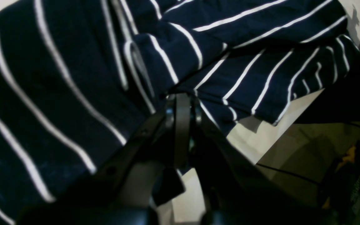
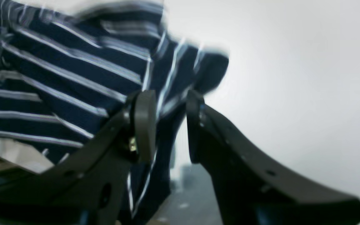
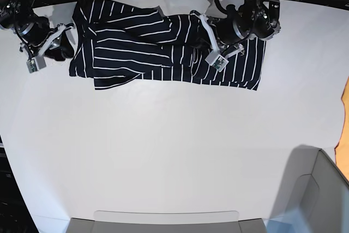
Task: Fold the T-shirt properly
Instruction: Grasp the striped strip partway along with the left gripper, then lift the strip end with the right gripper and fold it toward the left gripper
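T-shirt (image 3: 163, 45) lies bunched along the counter (image 3: 163, 151) at 12 o'clock. Left tool (image 1: 182, 104), jaws pressed together, pinches a fold. Right tool (image 2: 167, 125), jaws parted, straddles the shirt's 9 o'clock edge. Judged mid-fold; next, close and carry over.

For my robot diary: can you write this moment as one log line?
left gripper: shut on T-shirt | right gripper: open around shirt edge | fold: not finished

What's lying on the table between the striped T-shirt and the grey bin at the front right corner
Nothing. In the base view the white table is bare from the T-shirt down to the grey bin.
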